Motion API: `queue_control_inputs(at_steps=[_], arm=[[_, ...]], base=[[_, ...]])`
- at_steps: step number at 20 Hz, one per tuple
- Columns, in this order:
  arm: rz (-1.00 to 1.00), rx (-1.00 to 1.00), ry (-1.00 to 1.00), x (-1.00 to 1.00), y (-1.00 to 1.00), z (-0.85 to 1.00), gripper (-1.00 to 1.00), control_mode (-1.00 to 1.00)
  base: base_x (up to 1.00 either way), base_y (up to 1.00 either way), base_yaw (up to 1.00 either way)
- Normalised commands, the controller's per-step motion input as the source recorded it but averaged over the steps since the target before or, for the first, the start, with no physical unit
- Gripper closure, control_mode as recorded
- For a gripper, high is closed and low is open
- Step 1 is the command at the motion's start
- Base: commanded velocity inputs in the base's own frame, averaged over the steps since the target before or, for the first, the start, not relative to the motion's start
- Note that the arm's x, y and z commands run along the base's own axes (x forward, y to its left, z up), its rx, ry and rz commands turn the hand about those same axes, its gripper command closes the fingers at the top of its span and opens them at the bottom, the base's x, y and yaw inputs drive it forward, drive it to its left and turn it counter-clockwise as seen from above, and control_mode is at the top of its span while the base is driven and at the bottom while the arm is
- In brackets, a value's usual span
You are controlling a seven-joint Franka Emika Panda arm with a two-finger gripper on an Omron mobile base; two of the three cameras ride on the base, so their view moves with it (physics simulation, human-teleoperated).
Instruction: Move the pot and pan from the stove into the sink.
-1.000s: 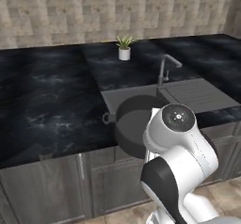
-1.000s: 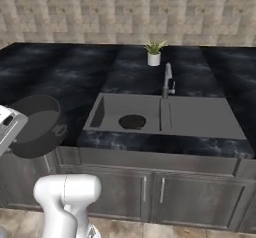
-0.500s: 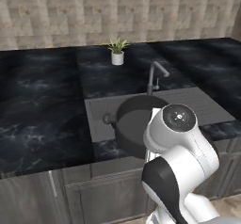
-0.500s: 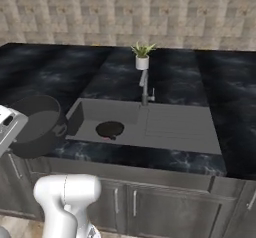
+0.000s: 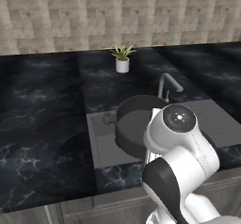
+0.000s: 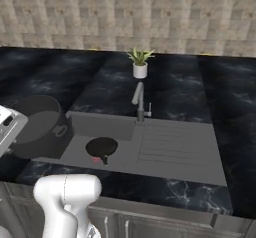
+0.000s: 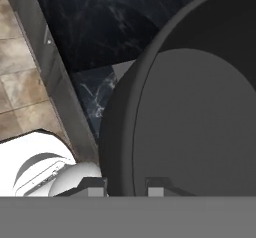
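Looking along the hand, I saw my gripper [image 7: 127, 184] clamped on the rim of the pot [image 7: 200, 102], one finger on each side of the wall. The pot hung over the sink's [image 6: 165, 147] left end, near the faucet [image 6: 139, 100].

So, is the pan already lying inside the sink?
Yes, in the right base view the pan lies on the floor of the sink, left of the faucet.
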Motion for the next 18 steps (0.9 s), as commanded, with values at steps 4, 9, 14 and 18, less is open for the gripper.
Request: queue_control_inputs(at_steps=[4,9,14,18], arm=[[0.0,0.0,0.0,0.0,0.0,0.0,1.0,1.0],[0.0,0.0,0.0,0.16,0.0,-0.01,1.0,-1.0],[0.0,0.0,0.0,0.69,0.0,-0.09,1.0,-1.0],[0.0,0.0,0.0,0.7,0.0,-0.1,1.0,-1.0]], base=[[0.44,-0.03,0.0],[0.0,0.0,0.0],[0.0,0.0,0.0],[0.0,0.0,0.0]])
